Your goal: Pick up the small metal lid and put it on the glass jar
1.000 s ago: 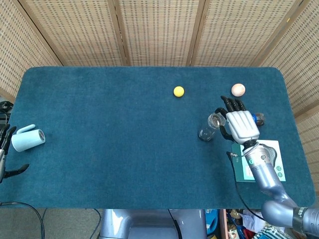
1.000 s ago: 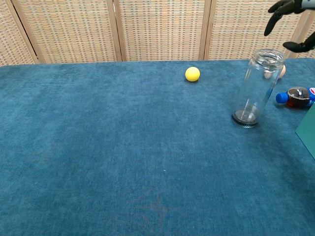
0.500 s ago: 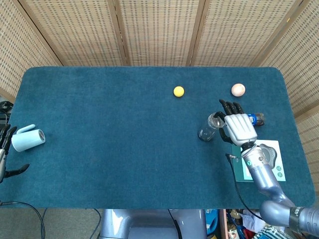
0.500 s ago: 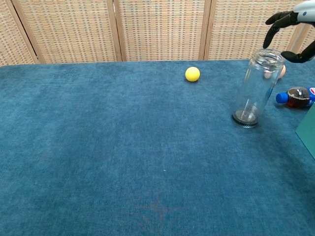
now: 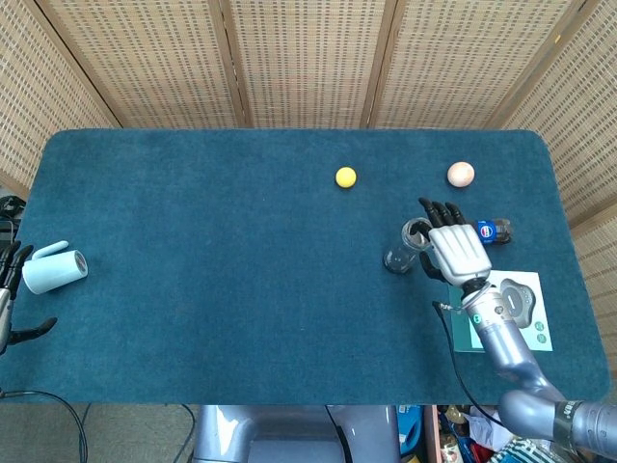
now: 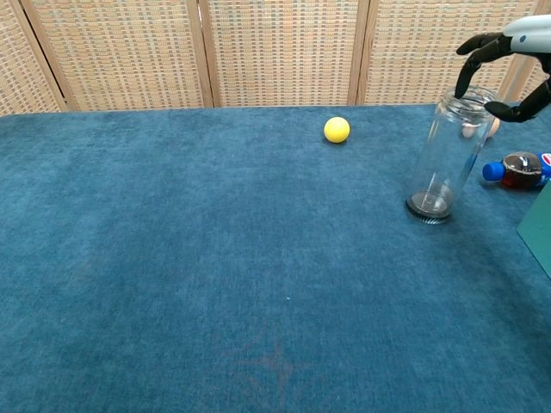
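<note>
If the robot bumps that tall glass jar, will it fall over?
Probably, yes. The glass jar is tall and narrow and stands upright, so a sideways nudge from the right hand at its rim could tip it. Empty, it likely weighs little, and then might roll.

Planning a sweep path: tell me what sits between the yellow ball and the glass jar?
Nothing: only bare blue cloth between yellow ball and glass jar, in both views.

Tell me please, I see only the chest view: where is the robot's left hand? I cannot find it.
Observer: The left hand is at the left edge of the table, holding nothing.
Operator: Is something near it?
Observer: A pale blue lint roller lies on the table just beside it.
Operator: And the lid?
Observer: A grey round thing, perhaps the lid, lies on a green card by the right forearm.
</note>
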{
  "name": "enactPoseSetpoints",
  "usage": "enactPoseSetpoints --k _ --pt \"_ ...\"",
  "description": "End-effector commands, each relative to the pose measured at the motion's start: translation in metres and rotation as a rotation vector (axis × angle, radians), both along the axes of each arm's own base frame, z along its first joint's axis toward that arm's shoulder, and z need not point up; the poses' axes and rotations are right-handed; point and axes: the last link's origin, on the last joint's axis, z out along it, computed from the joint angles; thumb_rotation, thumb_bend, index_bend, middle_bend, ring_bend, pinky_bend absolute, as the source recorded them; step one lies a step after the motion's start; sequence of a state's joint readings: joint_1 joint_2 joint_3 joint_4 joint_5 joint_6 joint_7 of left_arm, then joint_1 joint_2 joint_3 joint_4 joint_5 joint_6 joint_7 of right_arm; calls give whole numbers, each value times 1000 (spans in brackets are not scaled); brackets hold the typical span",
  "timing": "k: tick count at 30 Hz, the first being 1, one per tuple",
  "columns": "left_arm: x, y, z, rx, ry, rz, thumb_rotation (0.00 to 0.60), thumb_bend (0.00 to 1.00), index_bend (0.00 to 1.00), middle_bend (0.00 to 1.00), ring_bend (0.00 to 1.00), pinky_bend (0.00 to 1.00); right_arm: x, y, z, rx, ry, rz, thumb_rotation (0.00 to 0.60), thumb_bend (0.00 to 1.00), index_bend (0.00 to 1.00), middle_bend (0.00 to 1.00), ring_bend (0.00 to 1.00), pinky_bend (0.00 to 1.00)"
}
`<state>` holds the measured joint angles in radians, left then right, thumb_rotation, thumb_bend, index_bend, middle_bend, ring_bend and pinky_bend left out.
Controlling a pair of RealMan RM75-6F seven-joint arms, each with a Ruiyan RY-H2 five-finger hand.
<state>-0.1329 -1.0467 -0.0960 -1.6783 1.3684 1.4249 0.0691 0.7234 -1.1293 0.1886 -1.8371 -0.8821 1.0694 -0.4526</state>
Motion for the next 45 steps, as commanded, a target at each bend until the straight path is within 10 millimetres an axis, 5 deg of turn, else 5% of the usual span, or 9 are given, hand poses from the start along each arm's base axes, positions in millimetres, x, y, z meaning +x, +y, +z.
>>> enactPoseSetpoints --k 1,17,26,28,32,33,38,45 --pt "0 0 0 1 -1 1 600 107 0 0 0 0 0 -1 -2 2 4 -1 600 681 353 0 0 0" --pt "-1 1 0 1 -1 4 600 106 0 0 0 0 4 0 1 -19 3 8 600 681 357 0 0 0" --pt "-1 0 2 6 -4 2 600 107 0 0 0 0 21 19 31 -72 -70 89 600 680 356 0 0 0" --pt "-1 -1 4 10 -6 0 600 107 0 0 0 0 19 30 43 -96 -96 119 600 602 313 0 0 0" --pt "0 -3 6 17 -11 -6 600 107 0 0 0 0 2 51 58 -159 -98 183 600 81 76 0 0 0" --pt "0 -3 6 18 -11 -7 600 107 0 0 0 0 -2 55 60 -171 -99 194 600 36 45 0 0 0" --pt "2 -5 7 23 -15 -19 600 107 0 0 0 0 -38 86 62 -246 -68 254 600 0 0 0 0 0" --pt "5 -10 8 24 -14 -36 600 107 0 0 0 0 -98 136 39 -312 -98 207 600 0 0 0 0 0"
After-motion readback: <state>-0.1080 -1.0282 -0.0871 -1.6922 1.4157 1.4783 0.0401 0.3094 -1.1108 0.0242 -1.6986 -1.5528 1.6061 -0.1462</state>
